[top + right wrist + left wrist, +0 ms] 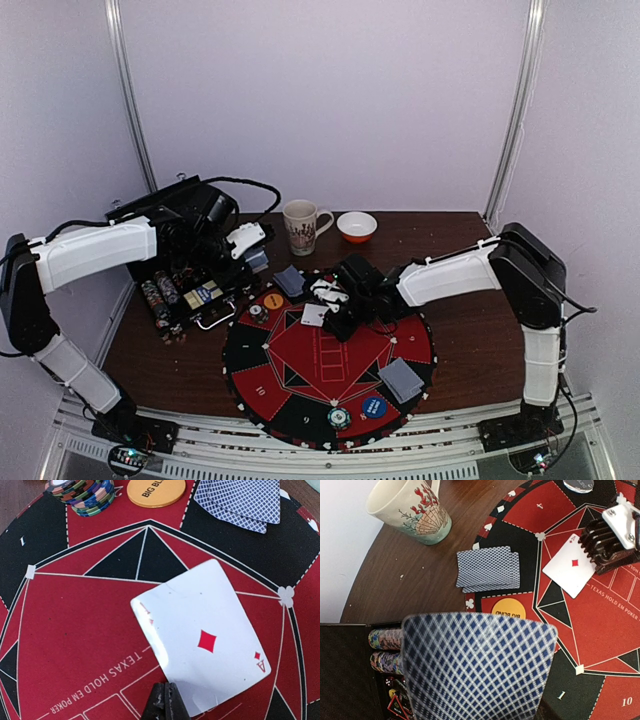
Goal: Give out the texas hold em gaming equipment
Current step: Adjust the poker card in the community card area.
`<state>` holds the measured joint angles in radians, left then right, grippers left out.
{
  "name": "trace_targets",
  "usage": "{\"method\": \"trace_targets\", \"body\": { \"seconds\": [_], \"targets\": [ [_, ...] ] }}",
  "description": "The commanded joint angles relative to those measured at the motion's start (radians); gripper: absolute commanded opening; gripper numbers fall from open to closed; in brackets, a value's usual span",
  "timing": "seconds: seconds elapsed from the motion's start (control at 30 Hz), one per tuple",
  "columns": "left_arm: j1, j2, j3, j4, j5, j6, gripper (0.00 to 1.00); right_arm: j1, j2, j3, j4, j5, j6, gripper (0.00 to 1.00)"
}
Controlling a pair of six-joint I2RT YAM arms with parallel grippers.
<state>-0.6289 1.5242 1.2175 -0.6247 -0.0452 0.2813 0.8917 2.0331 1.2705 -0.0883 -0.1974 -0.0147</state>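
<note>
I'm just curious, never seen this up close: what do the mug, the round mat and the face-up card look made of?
Mug: glazed ceramic, judging by its glossy painted wall.
Round mat: probably felt or printed fabric; matte, no glare.
Face-up card: coated paper or plastic; smooth white face with a slight sheen.

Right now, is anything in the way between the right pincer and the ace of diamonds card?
Nothing visible is. The shut right pincer sits right at the edge of the ace of diamonds; the chip stack and face-down cards lie farther off.
</note>
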Motion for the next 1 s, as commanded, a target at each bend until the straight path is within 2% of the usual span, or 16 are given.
{"method": "trace_targets", "body": {
  "seconds": [0.0,0.23,0.53,0.63,0.83,0.97],
  "targets": [
    [0.010,0.005,0.023,0.043,0.005,-0.006,0.45,-0.012,0.006,0.016,-0.078,0.104,-0.012,0.00],
    [0.011,0.005,0.021,0.043,0.010,-0.005,0.45,-0.017,0.027,0.053,-0.107,0.158,-0.030,0.00],
    [0.014,0.002,0.017,0.042,0.011,-0.005,0.45,-0.018,0.032,0.083,-0.116,0.108,-0.032,0.00],
    [0.013,0.002,0.017,0.043,0.013,-0.006,0.45,-0.016,0.009,0.070,-0.109,0.047,-0.044,0.00],
    [0.015,0.009,0.025,0.042,0.011,-0.008,0.45,-0.014,-0.016,0.097,-0.016,-0.171,0.005,0.00],
    [0.019,0.013,0.031,0.033,0.003,-0.017,0.45,-0.015,0.021,0.102,0.099,-0.198,0.095,0.00]
  ]
}}
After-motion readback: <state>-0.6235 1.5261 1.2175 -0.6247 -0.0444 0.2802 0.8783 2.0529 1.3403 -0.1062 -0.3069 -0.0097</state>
